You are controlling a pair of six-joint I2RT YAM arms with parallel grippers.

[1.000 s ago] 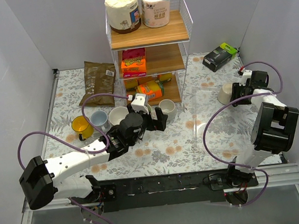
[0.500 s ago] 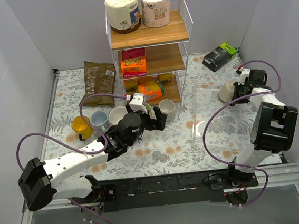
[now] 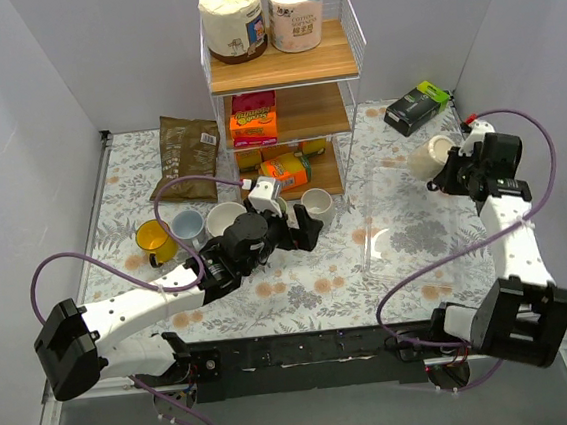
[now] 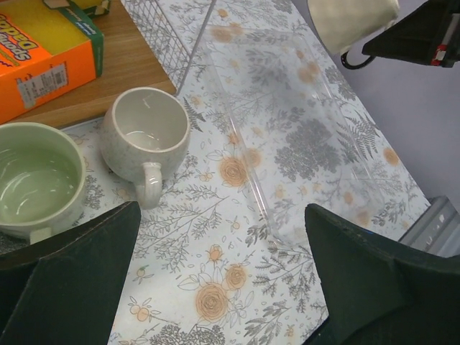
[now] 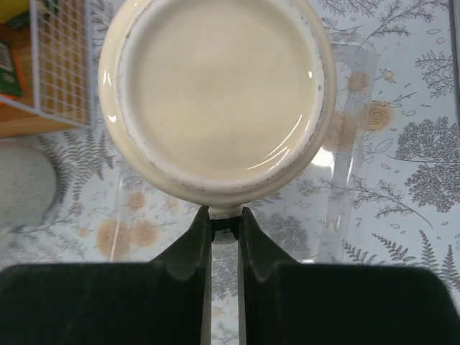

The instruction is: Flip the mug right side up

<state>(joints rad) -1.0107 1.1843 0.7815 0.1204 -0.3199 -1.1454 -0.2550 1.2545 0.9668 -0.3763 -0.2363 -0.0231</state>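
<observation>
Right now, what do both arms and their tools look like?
The left arm and right arm have white link shells and boxy black joint housings, each trailed by a looping purple cable. The left tool and right tool have matte black fingers.

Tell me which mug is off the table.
The cream mug at far right, clamped by its handle in the right gripper; the other mugs stand on the table by the shelf.

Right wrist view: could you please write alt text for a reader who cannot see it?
A cream mug, seen end-on, fills the upper frame, its handle pinched by the right gripper. Behind lie a floral tablecloth and a wire rack at left.
</observation>
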